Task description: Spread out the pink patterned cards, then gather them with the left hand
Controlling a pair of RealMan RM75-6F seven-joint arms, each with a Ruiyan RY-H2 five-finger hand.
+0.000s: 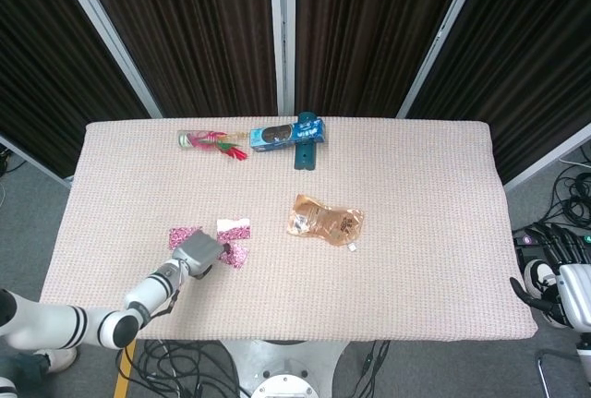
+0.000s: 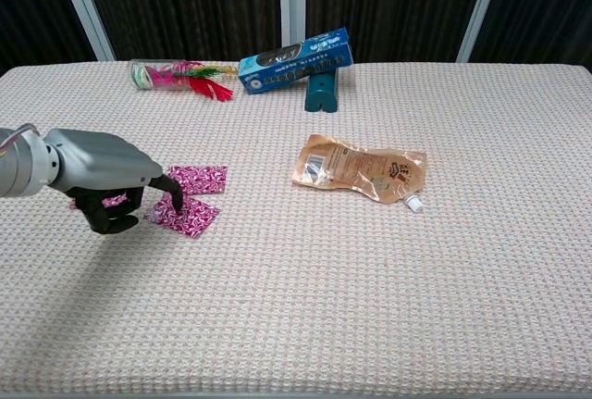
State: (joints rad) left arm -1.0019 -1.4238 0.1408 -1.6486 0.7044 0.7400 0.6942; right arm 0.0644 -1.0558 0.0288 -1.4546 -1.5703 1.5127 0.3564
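A worktop [image 1: 425, 259] covered in a pale pink woven cloth filled both views, with dark curtains behind it. The left hand [image 2: 116, 186] lay low on the worktop toward 8 o'clock from the middle, its grey back facing up and its dark fingers [image 2: 171, 197] curled downward. One fingertip pressed on the nearest of the pink patterned cards [image 2: 188, 215], which lay flat and turned at an angle. The hand gripped nothing between its fingers; it only rested on that card.

The cards were spread into three visible patches. One lay flat just beyond the pressed card, toward 12 o'clock from it, their edges touching or overlapping. Another showed only as a strip at the 9 o'clock side, mostly hidden under the hand in the chest view and clearer in the head view [image 1: 184, 235].

A tan foil pouch [image 2: 363, 168] with a small white spout lay near the middle of the worktop, well apart from the cards at their 3 o'clock. Along the far edge, toward 12 o'clock, a blue box [image 2: 296, 59] leaned on a dark green stand [image 2: 321, 89]. Just beside it, at 9 o'clock, a clear tube with red and green feathers [image 2: 178, 76] lay on its side.

The right hand [image 1: 551, 271] hung off the worktop's 4 o'clock corner, holding nothing, dark fingers spread.
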